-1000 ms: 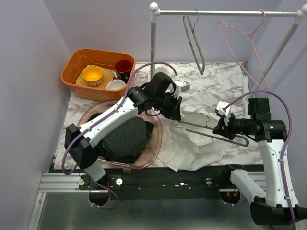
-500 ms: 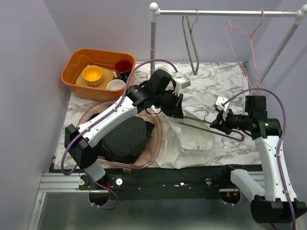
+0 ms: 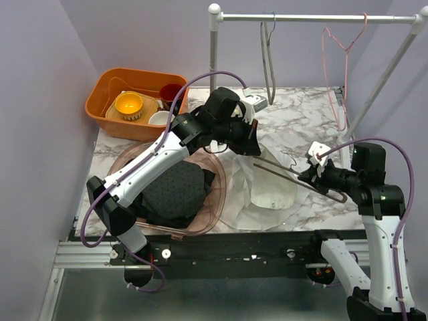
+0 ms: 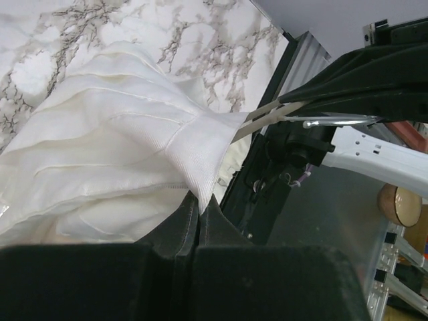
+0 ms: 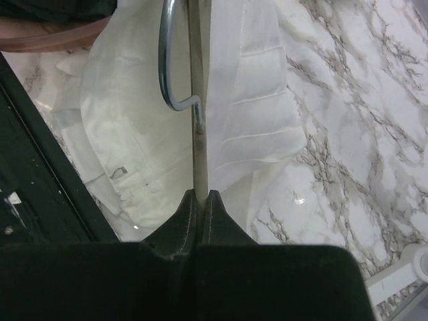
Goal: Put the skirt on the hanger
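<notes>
Skirt [image 3: 271, 197] higher, laundry basin [image 3: 127, 155] just beside

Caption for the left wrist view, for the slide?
Left end effector shut on the white skirt, metal hanger meeting its bunched edge.

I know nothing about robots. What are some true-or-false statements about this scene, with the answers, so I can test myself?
1. The left end effector is shut on the white skirt. True.
2. The right end effector is open and empty. False: it is shut on the grey metal hanger.
3. A pink hanger hangs from the rail. True.
4. The orange bin is empty. False: it holds a yellow bowl and other dishes.
5. The dark cloth lies on top of the skirt. False: it sits in the clear basin, to the skirt's left.
</notes>
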### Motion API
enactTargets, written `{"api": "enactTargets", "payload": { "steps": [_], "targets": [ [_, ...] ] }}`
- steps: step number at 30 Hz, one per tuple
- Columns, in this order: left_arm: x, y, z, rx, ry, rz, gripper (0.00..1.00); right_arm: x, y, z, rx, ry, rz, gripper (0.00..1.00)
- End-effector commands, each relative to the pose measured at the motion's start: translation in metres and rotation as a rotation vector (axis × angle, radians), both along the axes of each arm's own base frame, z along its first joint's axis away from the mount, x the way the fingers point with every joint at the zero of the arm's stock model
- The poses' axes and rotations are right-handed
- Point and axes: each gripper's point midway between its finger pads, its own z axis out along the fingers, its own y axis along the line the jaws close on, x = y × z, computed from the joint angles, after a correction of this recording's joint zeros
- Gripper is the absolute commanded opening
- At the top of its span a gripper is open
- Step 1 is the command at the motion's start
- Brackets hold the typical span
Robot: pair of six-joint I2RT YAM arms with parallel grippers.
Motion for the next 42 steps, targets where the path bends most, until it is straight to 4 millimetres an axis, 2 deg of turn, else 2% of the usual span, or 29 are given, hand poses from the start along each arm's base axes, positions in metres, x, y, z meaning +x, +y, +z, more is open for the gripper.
{"api": "enactTargets", "payload": {
  "steps": [1, 3, 5, 6, 9, 12, 14, 15, 16, 17, 18, 19, 20, 21, 22, 23, 24, 25, 26, 28, 29, 30, 31, 33, 36, 38, 40, 41, 42],
  "targets": [
    [-0.025, -0.027, 0.032, -0.093, 0.013, -0.083, 0.00, 0.011, 0.010, 0.003, 0.105, 0.066, -0.022, 0.01],
    [-0.033, -0.038, 0.033, -0.097, 0.028, -0.104, 0.00, 0.017, 0.018, 0.006, 0.153, 0.060, 0.007, 0.01],
    [-0.031, -0.042, 0.037, -0.104, 0.016, -0.091, 0.00, 0.022, 0.024, 0.010, 0.193, 0.054, 0.019, 0.01],
    [-0.032, -0.044, 0.035, -0.103, 0.018, -0.084, 0.00, 0.023, 0.025, 0.006, 0.203, 0.066, 0.018, 0.01],
    [-0.025, -0.044, 0.030, -0.104, 0.010, -0.042, 0.00, 0.032, 0.023, -0.001, 0.212, 0.070, -0.019, 0.01],
    [-0.023, -0.043, 0.015, -0.096, 0.023, -0.017, 0.01, 0.036, 0.022, -0.003, 0.218, 0.056, -0.030, 0.01],
    [-0.020, -0.039, 0.002, -0.068, 0.023, 0.008, 0.18, 0.037, 0.023, -0.010, 0.225, 0.075, -0.028, 0.01],
    [-0.020, -0.034, 0.004, -0.067, 0.003, 0.021, 0.36, 0.038, 0.023, -0.012, 0.223, 0.080, -0.029, 0.00],
    [-0.015, -0.028, -0.005, -0.037, -0.013, 0.058, 0.44, 0.038, 0.023, -0.016, 0.225, 0.094, -0.028, 0.01],
    [-0.012, -0.024, -0.006, -0.027, -0.036, 0.072, 0.51, 0.039, 0.023, -0.019, 0.224, 0.102, -0.030, 0.01],
    [-0.012, -0.017, 0.001, -0.035, -0.065, 0.088, 0.62, 0.041, 0.024, -0.021, 0.228, 0.110, -0.030, 0.00],
    [-0.007, -0.009, -0.007, -0.005, -0.085, 0.129, 0.68, 0.041, 0.024, -0.022, 0.231, 0.118, -0.027, 0.01],
    [-0.005, -0.004, -0.006, -0.002, -0.104, 0.145, 0.72, 0.041, 0.025, -0.023, 0.239, 0.123, -0.024, 0.01],
    [-0.008, 0.005, 0.003, -0.016, -0.138, 0.156, 0.80, 0.042, 0.026, -0.023, 0.242, 0.126, -0.025, 0.01],
    [-0.006, 0.009, 0.006, -0.028, -0.159, 0.172, 0.83, 0.042, 0.026, -0.024, 0.246, 0.130, -0.024, 0.01],
    [-0.003, 0.018, -0.006, 0.002, -0.170, 0.211, 0.84, 0.043, 0.026, -0.025, 0.250, 0.133, -0.029, 0.01],
    [-0.005, 0.028, 0.003, -0.009, -0.214, 0.227, 0.87, 0.044, 0.026, -0.025, 0.252, 0.133, -0.034, 0.01],
    [-0.004, 0.033, 0.002, -0.006, -0.233, 0.251, 0.87, 0.045, 0.026, -0.025, 0.254, 0.130, -0.037, 0.01],
    [0.000, 0.044, -0.016, 0.039, -0.245, 0.295, 0.88, 0.045, 0.026, -0.024, 0.257, 0.130, -0.039, 0.01],
    [-0.003, 0.057, -0.016, 0.036, -0.290, 0.339, 0.89, 0.045, 0.026, -0.025, 0.260, 0.132, -0.045, 0.01],
    [-0.005, 0.063, -0.037, 0.075, -0.284, 0.348, 0.89, 0.045, 0.026, -0.024, 0.265, 0.130, -0.045, 0.01],
    [-0.006, 0.068, -0.039, 0.079, -0.302, 0.368, 0.92, 0.045, 0.026, -0.025, 0.264, 0.131, -0.052, 0.01],
    [-0.012, 0.067, -0.055, 0.100, -0.304, 0.362, 0.93, 0.046, 0.026, -0.024, 0.266, 0.128, -0.054, 0.01],
    [-0.011, 0.069, -0.068, 0.134, -0.317, 0.387, 0.97, 0.047, 0.025, -0.024, 0.263, 0.129, -0.063, 0.00],
    [-0.014, 0.059, -0.086, 0.158, -0.308, 0.390, 0.99, 0.047, 0.025, -0.022, 0.268, 0.130, -0.069, 0.01],
    [-0.012, 0.051, -0.087, 0.152, -0.326, 0.416, 0.99, 0.047, 0.024, -0.022, 0.268, 0.131, -0.071, 0.01],
    [-0.002, 0.049, -0.097, 0.198, -0.340, 0.465, 0.99, 0.047, 0.024, -0.021, 0.266, 0.126, -0.074, 0.01],
    [0.002, 0.046, -0.094, 0.200, -0.344, 0.483, 0.99, 0.047, 0.024, -0.021, 0.266, 0.126, -0.075, 0.01],
    [0.007, 0.044, -0.102, 0.222, -0.338, 0.509, 0.98, 0.046, 0.024, -0.021, 0.264, 0.124, -0.075, 0.01]
  ]
}}
